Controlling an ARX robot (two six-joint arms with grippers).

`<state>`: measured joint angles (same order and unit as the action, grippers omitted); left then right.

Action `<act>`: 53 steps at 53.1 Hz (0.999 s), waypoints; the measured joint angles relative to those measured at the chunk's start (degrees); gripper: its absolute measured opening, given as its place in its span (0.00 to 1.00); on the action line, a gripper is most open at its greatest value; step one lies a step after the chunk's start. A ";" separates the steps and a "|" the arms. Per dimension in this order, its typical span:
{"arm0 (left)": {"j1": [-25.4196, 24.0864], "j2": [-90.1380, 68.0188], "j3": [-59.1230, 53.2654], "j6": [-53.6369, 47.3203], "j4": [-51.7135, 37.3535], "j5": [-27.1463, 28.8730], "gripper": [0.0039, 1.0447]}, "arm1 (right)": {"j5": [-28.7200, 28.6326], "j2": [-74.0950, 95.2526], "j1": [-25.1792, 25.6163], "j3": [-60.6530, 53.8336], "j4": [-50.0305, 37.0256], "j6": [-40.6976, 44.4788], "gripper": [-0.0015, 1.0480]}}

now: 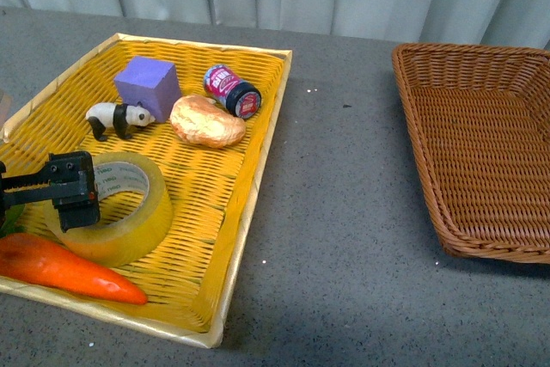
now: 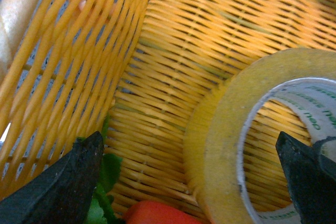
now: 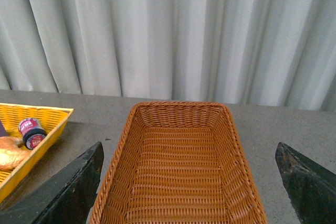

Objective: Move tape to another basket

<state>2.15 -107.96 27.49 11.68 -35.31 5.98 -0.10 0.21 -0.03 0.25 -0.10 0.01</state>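
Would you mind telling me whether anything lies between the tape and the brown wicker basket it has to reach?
Only the yellow tray's raised rim lies between the tape and the wicker basket; past it is bare grey tabletop. The bread sits further back, off that line.

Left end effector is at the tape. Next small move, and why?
Probably close the left end effector on the tape: its jaws stand open, one finger over the core, the other outside, with the roll's wall between them.

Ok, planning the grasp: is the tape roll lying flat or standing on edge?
Lying flat: the tape rests in the yellow tray, core opening facing up.
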 joint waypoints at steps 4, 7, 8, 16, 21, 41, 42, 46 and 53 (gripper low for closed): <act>-0.22 -0.90 0.07 -0.13 -0.09 0.04 0.94 | 0.00 0.00 0.00 0.00 0.00 0.00 0.91; -0.24 -1.20 0.09 -0.13 -0.11 0.02 0.94 | 0.00 0.00 0.00 0.00 0.00 0.00 0.91; -0.24 -1.27 0.09 -0.13 -0.11 0.02 0.94 | 0.00 0.00 0.00 0.00 0.00 0.00 0.91; -0.22 -1.51 0.15 -0.20 -0.15 0.07 0.79 | 0.00 0.00 0.00 0.00 0.00 -0.02 0.91; -0.02 -1.51 0.15 -0.15 -1.05 0.09 0.65 | 0.00 0.00 0.00 0.00 0.00 0.00 0.91; 2.43 3.48 -1.44 -1.11 -1.27 -1.42 0.15 | 0.00 0.00 0.00 0.00 0.00 0.00 0.91; 2.91 4.63 -1.44 -1.11 -0.55 -1.68 0.15 | 0.00 0.00 0.00 0.00 0.00 0.00 0.91; 5.07 8.46 -1.09 -1.07 1.20 -2.60 0.15 | 0.00 0.00 0.00 0.00 0.00 0.00 0.91; 9.94 11.76 2.69 -0.90 3.82 -2.47 0.15 | 0.00 0.00 0.00 0.00 0.00 0.00 0.91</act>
<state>12.10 -96.20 30.17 10.79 -31.48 3.51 -0.10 0.21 -0.03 0.25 -0.10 0.01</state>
